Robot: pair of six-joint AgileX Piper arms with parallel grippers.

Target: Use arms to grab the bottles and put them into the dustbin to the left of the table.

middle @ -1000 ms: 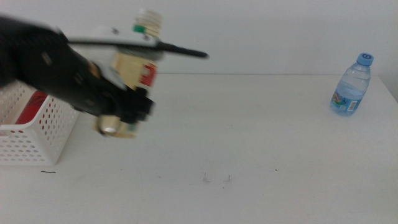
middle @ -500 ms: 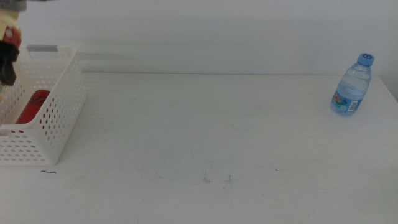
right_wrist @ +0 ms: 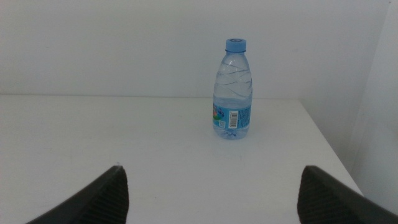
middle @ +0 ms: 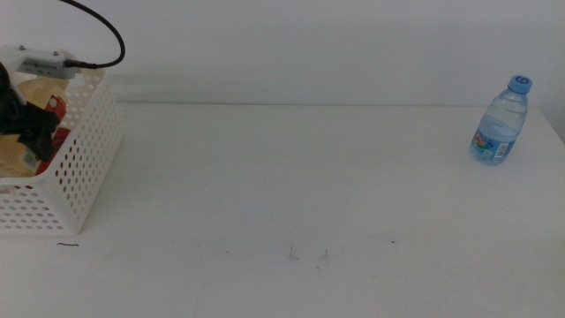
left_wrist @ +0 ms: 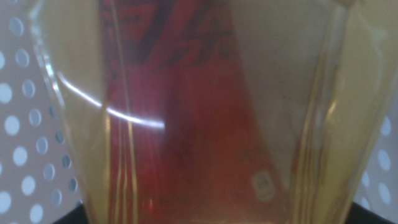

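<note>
My left gripper (middle: 29, 131) is down inside the white perforated dustbin (middle: 81, 177) at the table's left edge, shut on the yellow-liquid bottle (middle: 33, 92). In the left wrist view that bottle (left_wrist: 298, 93) fills the picture, with the dustbin's holed wall (left_wrist: 18, 143) behind it. A red shape (left_wrist: 186, 124) shows through the liquid; I cannot tell whether it is the cola can or the label. The small clear water bottle (middle: 500, 124) with a blue cap stands upright at the table's far right. My right gripper (right_wrist: 221, 202) is open and empty, facing the water bottle (right_wrist: 233, 93) from a distance.
The white table (middle: 291, 177) carries a few small dark marks (middle: 307, 255) near the front. A black cable (middle: 104, 31) loops above the dustbin. The table's right edge (right_wrist: 329, 149) runs close to the water bottle.
The left arm has carried the yellow-liquid bottle from above the table leftward, over the dustbin's rim and down into it. The water bottle has not moved.
</note>
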